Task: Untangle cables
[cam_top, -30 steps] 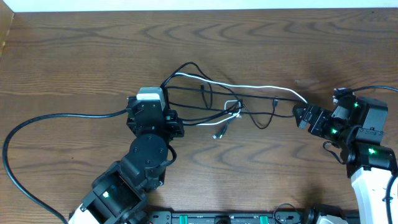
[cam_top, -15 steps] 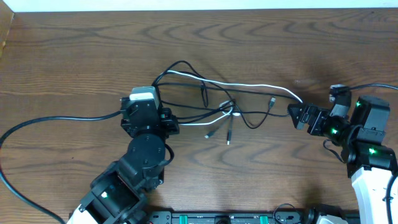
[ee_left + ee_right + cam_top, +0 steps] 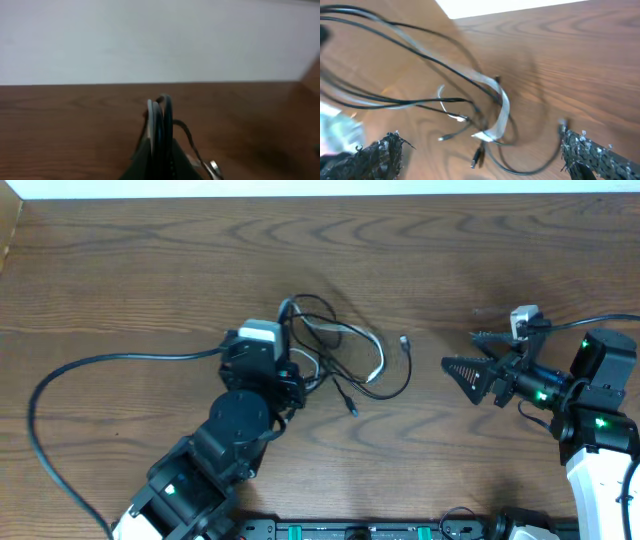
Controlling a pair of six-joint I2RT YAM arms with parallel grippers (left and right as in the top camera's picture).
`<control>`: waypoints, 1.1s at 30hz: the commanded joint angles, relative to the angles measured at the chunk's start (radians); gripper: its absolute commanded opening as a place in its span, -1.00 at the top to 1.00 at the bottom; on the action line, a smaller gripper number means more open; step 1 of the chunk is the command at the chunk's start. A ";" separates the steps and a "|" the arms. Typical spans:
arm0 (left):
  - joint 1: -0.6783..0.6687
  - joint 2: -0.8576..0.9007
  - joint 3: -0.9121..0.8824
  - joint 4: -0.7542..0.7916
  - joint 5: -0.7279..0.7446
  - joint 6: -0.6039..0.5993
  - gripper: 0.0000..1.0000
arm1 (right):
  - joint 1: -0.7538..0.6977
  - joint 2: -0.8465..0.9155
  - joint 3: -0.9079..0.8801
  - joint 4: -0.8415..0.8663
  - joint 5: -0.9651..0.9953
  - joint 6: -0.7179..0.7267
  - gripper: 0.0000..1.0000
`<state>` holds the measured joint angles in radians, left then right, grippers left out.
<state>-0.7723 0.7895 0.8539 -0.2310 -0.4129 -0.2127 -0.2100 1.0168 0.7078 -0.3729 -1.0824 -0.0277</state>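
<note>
The wooden table (image 3: 120,260) fills the overhead view. Above it the cables (image 3: 378,362) hang in a loose tangle near the middle, just beside the left arm and well apart from the right one. The left gripper (image 3: 159,150) is pressed together on a bunch of them (a white one (image 3: 151,117) and a black cord (image 3: 167,115) rise between its fingers). The right gripper (image 3: 462,352) stands wide apart with nothing between its fingers and points toward the tangle. One small plug (image 3: 404,340) hangs at the tangle's right edge.
</note>
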 commanded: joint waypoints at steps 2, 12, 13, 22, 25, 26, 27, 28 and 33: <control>0.005 0.035 0.029 -0.001 0.197 0.002 0.85 | -0.004 0.002 -0.002 0.004 -0.143 -0.045 -0.99; 0.005 0.172 0.029 0.008 0.524 0.003 0.85 | 0.068 0.002 -0.002 0.023 -0.220 -0.110 -0.98; 0.005 0.181 0.029 0.014 0.539 0.002 0.85 | 0.086 0.002 -0.002 0.023 -0.219 -0.120 -0.98; 0.005 0.209 0.029 0.074 0.704 0.003 0.85 | 0.251 0.003 -0.002 0.036 -0.126 -0.146 -0.89; 0.005 0.209 0.029 0.075 0.771 0.003 0.85 | 0.288 0.003 -0.002 0.048 -0.088 -0.146 -0.87; 0.005 0.209 0.029 0.074 0.787 0.003 0.85 | 0.294 0.003 -0.002 0.051 -0.077 -0.146 -0.87; 0.005 0.209 0.029 0.071 0.797 0.003 0.85 | 0.299 0.003 -0.002 0.053 -0.072 -0.146 -0.86; 0.005 0.209 0.029 0.063 0.798 0.003 0.85 | 0.303 0.003 -0.002 0.056 -0.072 -0.146 -0.85; 0.005 0.209 0.029 0.044 0.798 0.003 0.80 | 0.303 0.003 -0.002 0.056 -0.071 -0.146 -0.80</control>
<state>-0.7723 1.0008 0.8543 -0.1852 0.3489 -0.2115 0.0845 1.0168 0.7078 -0.3199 -1.1633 -0.1551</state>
